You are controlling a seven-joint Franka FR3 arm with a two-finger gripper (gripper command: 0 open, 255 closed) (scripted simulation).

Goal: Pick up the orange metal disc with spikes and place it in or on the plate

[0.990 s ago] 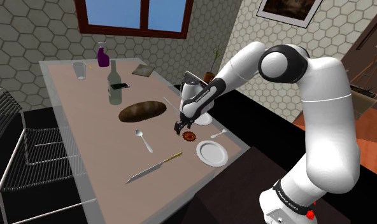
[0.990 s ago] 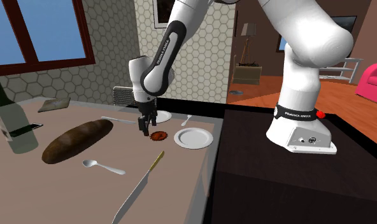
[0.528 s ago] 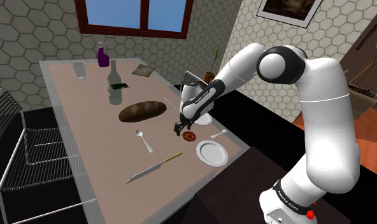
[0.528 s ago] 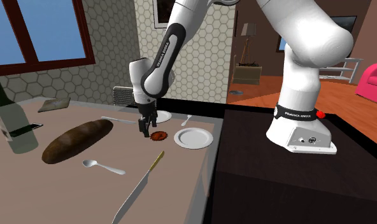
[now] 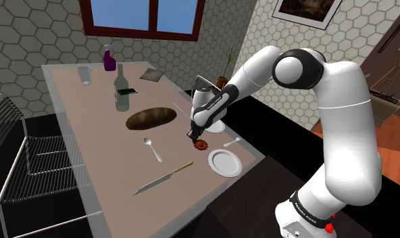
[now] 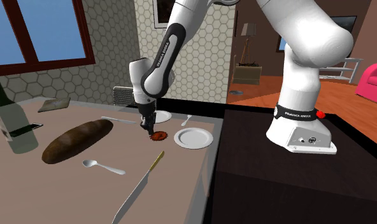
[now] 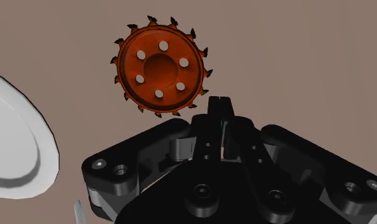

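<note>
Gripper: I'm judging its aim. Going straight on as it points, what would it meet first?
Probably the bare table just beside the orange spiked disc, perhaps clipping its spikes; depth is unclear.

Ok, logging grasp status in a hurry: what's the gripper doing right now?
Gripper: jaws closed, holding nothing; the orange disc lies loose just past them.

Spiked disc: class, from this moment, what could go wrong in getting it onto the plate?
1. The pincer looks shut, its tip beside the disc, not around it; going lower might shove it aside.
2. The spiked rim offers an uneven hold, so it could slip on the way to the plate.
</note>
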